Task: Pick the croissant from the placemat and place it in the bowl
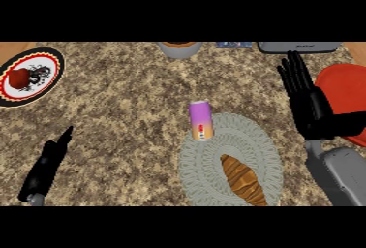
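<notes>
A brown croissant (243,180) lies lengthwise on the round grey woven placemat (266,150) near the lower middle of the head view. A red bowl (348,89) sits at the right edge, partly hidden by my right hand (306,94). That hand is open with straight fingers pointing away, hovering beside the bowl's left rim and up-right of the croissant, apart from it. My left hand (49,162) stays at the lower left with straight fingers, holding nothing.
A purple-and-orange can (201,120) lies at the placemat's far edge. A patterned plate (44,72) carrying a red item is at the upper left. A grey cup (179,48) and a grey appliance (297,46) stand along the far edge.
</notes>
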### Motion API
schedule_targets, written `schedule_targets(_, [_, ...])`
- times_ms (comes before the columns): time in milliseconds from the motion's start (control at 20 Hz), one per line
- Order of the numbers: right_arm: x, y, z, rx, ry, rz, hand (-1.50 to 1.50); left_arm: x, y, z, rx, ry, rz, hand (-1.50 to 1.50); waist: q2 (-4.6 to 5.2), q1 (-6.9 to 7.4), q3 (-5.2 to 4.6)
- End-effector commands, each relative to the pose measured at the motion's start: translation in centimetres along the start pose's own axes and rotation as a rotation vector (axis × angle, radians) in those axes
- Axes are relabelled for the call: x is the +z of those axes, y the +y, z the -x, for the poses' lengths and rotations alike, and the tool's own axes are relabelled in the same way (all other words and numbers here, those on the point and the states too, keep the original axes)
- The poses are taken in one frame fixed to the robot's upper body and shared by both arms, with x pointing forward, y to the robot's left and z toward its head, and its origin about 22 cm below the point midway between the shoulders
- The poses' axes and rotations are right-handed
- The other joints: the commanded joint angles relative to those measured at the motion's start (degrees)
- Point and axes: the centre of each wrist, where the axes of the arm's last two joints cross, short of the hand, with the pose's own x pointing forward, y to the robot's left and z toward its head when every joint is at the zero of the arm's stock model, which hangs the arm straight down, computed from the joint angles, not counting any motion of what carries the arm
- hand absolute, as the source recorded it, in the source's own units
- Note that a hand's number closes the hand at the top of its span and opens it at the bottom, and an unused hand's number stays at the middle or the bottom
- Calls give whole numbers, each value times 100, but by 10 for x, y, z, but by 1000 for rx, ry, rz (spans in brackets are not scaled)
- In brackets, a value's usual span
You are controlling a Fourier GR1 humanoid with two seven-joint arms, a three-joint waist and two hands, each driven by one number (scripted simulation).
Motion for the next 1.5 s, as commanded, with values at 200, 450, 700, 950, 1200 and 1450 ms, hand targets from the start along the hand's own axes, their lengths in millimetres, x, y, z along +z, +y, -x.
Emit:
schedule_targets(200, [7,74,2,-331,34,-739,150,-11,3,-106,40,-452,-58,0,-44,690,-37])
schedule_targets(450, [9,-4,48,-325,13,-711,-150,-9,-14,-134,126,-570,-79,0,34,442,-60])
schedule_targets(700, [-16,-33,25,-349,-149,-1015,-150,-8,-25,-146,136,-564,-72,0,-12,414,-55])
schedule_targets(950, [-47,-47,-15,-106,-199,-1171,-150,-8,-21,-163,116,-561,-95,0,-52,389,-67])
schedule_targets(1200, [-59,-30,-50,187,-266,-1318,-150,-7,-26,-151,122,-548,-106,0,-88,323,-87])
schedule_targets(1450, [-60,-3,-56,397,-279,-1479,-150,-5,-23,-156,126,-543,-85,0,-108,320,-99])
